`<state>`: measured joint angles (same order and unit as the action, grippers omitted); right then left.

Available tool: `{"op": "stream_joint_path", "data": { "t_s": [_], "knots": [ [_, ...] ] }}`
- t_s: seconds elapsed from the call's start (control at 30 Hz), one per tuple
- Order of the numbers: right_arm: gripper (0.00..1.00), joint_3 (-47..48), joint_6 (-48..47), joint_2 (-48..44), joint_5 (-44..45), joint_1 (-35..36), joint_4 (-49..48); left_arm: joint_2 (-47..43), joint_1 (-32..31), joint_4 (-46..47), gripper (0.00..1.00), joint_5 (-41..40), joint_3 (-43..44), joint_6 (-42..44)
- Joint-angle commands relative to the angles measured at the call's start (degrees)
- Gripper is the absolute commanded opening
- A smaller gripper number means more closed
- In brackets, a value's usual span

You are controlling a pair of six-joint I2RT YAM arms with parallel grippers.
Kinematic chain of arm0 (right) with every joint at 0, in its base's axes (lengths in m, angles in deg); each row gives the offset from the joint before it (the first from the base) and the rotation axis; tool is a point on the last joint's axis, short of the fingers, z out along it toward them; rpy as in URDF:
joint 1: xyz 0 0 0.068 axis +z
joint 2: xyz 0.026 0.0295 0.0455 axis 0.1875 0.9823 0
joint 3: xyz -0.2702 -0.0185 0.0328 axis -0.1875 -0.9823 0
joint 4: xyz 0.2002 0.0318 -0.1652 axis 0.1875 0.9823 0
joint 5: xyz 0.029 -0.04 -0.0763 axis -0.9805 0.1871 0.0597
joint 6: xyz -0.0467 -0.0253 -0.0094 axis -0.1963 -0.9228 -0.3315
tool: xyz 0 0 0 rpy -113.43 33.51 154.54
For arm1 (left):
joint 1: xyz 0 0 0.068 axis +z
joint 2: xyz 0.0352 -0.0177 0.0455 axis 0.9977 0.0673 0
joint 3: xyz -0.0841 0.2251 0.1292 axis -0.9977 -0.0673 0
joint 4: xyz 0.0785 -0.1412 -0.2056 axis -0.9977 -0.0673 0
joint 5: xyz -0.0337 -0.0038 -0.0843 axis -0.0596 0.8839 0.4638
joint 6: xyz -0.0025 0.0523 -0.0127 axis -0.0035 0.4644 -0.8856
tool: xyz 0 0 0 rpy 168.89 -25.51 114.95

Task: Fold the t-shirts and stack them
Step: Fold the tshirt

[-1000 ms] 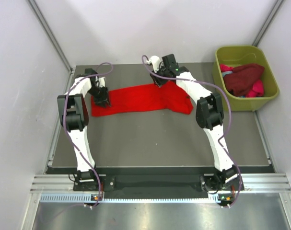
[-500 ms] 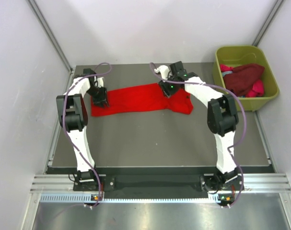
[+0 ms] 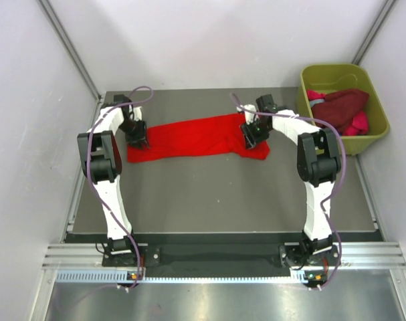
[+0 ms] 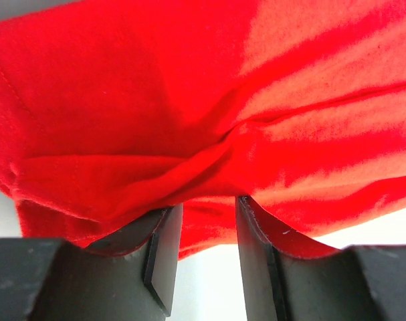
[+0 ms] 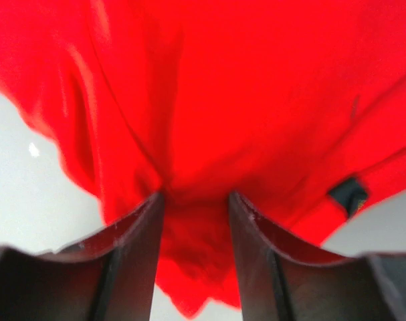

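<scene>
The red shirt [image 3: 189, 137] lies stretched as a long band on the table between my two grippers, one end under each. My left gripper [image 4: 208, 200] is part open over a bunched fold of its edge. My right gripper [image 5: 196, 197] is part open over a thick gather at the other end. To fold well, I judge both ends should lift together, taut and level, so the cloth comes over itself without sagging or twisting. The right hold looks bulky and could slip. The other shirts [image 3: 340, 110] sit in the tub [image 3: 334, 66], beyond my right gripper.
</scene>
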<state>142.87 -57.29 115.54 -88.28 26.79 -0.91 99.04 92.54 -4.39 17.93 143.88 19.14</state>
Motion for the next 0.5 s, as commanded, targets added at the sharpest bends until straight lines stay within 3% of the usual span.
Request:
{"op": "stream_joint_path", "data": {
  "t_s": [0.0,0.27,0.47],
  "knots": [
    [0.44,2.14,-0.09,4.76,-5.35,0.27,7.5,1.04,0.37,0.15,0.43,-1.83,2.67,1.13],
    [0.44,-4.1,0.88,0.74,0.53,-2.1,7.68,2.18,0.99,0.41,0.43,-5.61,3.46,2.54],
    [0.45,-5.59,1.06,-2.0,5.1,-7.54,9.0,7.45,1.6,-1.08,0.43,-7.81,12.14,4.73]
  ]
}}
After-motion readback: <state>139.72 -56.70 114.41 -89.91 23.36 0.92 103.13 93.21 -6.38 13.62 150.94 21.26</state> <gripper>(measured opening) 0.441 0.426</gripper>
